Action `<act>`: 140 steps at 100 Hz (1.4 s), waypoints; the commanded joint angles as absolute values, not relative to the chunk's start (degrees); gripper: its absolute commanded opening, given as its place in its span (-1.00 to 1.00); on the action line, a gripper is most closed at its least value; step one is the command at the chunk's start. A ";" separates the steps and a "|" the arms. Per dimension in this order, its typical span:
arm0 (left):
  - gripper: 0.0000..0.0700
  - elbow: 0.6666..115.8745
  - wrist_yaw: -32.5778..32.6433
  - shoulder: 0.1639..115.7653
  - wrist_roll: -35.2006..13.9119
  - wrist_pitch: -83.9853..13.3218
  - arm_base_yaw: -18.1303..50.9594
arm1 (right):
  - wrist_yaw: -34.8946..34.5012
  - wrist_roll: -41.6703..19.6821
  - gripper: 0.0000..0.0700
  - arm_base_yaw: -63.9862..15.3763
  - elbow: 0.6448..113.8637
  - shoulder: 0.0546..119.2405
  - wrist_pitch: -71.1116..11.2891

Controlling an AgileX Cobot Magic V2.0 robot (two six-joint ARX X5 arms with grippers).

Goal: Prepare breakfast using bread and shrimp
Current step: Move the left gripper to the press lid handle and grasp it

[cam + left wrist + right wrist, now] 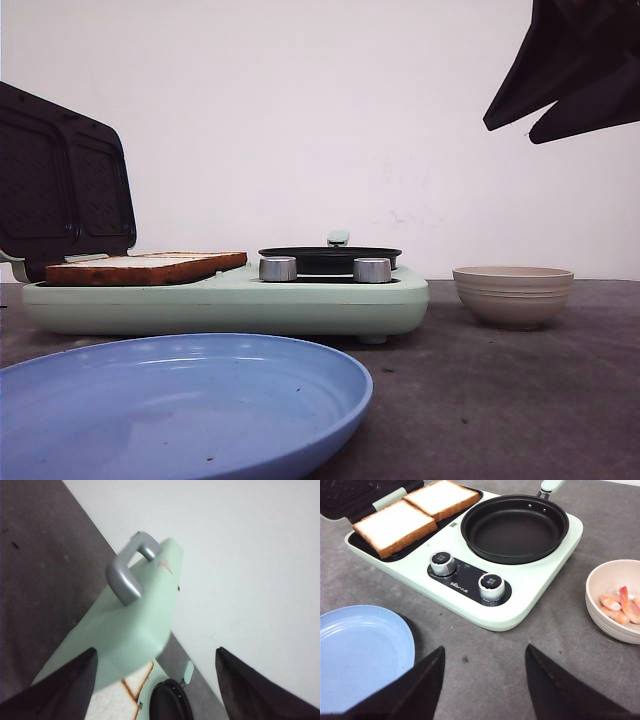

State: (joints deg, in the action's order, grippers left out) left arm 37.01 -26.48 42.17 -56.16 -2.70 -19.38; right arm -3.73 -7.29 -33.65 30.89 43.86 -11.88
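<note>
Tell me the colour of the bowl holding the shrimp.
The bowl is beige; the front view shows it best.

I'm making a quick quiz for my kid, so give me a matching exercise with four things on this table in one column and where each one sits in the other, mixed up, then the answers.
Things:
1. bread
2. shrimp
3. black pan
4. blue plate

Places:
A. in the beige bowl
B. on the table, in front of the green cooker, holding nothing
C. on the cooker's open grill side
D. on the cooker, behind the two knobs

Pairs: 1-C, 2-A, 3-D, 4-B
</note>
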 commanded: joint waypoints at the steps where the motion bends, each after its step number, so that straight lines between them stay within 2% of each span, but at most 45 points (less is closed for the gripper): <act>1: 0.13 37.45 -28.97 44.86 -59.20 0.10 -20.49 | -4.49 -6.59 -0.12 -34.04 31.05 44.10 -10.72; 13: 0.13 37.56 -31.27 50.52 -60.99 5.39 -21.50 | -4.67 -6.61 -0.13 -34.04 31.05 44.07 -10.04; 48: 0.13 38.46 -32.64 63.09 -64.23 18.11 -21.52 | -4.64 -6.66 -0.13 -34.04 31.05 44.10 -10.31; 81: 0.13 43.18 -35.42 72.16 -65.47 23.55 -21.52 | -4.51 -7.11 -0.13 -34.04 31.05 44.10 -10.09; 119: 0.10 44.84 -36.32 77.73 -67.11 25.34 -21.47 | -4.01 -7.29 -0.13 -34.04 31.05 44.10 -9.19; 123: 0.06 44.84 -36.32 77.87 -67.09 25.32 -21.47 | -3.81 -7.29 -0.13 -34.04 31.05 44.10 -9.17; 135: -0.35 44.84 -36.29 77.93 -66.26 25.34 -21.47 | -3.01 -7.29 -0.13 -34.04 31.05 44.10 -9.19; 140: -0.46 44.84 -36.27 77.93 -65.98 25.36 -21.47 | -2.98 -7.29 -0.13 -34.04 31.05 44.10 -9.17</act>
State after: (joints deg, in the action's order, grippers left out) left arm 43.77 -35.99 76.99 -66.81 24.56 -21.23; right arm -3.16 -7.31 -33.65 30.89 43.86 -9.98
